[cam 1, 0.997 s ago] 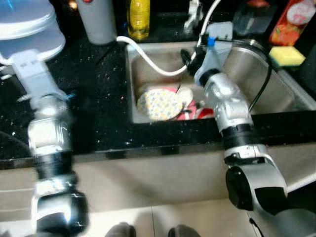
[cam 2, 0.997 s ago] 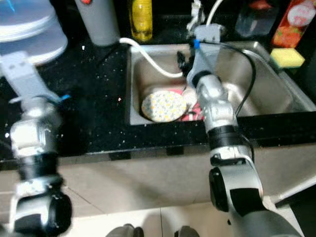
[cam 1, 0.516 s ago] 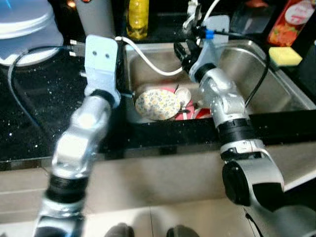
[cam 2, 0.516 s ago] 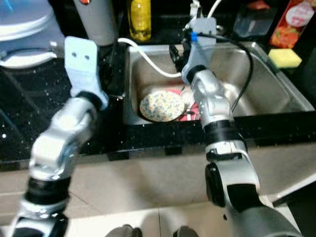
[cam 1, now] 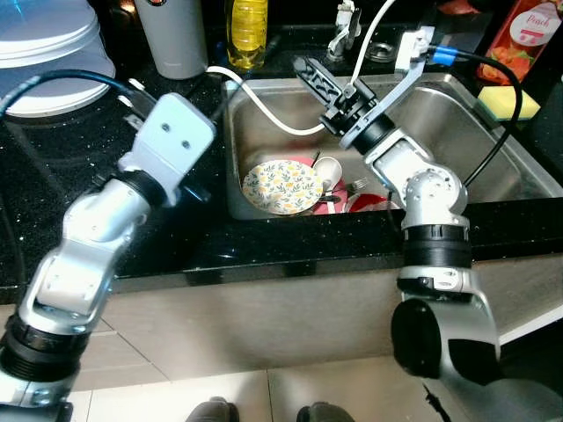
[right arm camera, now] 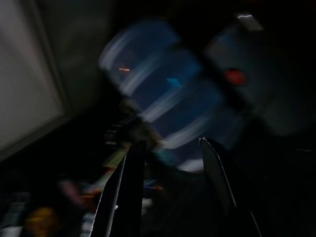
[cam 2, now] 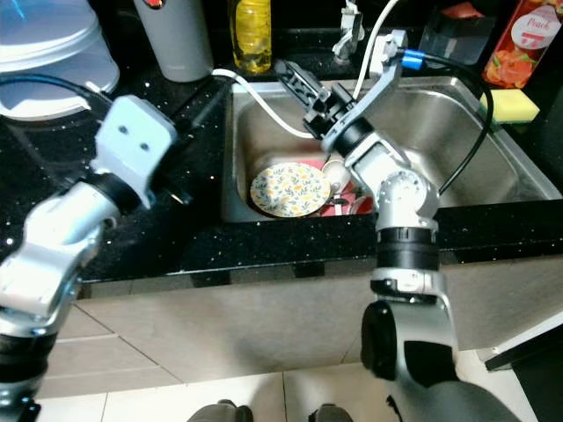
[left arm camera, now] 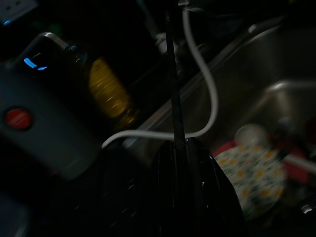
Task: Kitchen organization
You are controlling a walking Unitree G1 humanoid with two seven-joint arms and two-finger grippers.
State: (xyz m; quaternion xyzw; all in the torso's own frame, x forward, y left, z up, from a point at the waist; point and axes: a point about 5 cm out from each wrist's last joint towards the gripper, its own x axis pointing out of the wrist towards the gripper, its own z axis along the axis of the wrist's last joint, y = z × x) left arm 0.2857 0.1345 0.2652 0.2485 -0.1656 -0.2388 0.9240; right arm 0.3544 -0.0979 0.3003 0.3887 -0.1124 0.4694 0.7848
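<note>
Right gripper [cam 1: 310, 75] hovering over sink [cam 1: 493, 167], fingers spread, holding nothing. Left gripper [cam 2: 180, 189] hanging over counter [cam 1: 185, 229] (finger state unclear). Flowered plate [cam 1: 281, 186] lying in sink.

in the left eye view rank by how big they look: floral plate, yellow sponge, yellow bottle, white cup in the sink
1. floral plate
2. yellow bottle, though its top is cut off by the frame
3. yellow sponge
4. white cup
The sponge looks clearly bigger than the cup.
</note>
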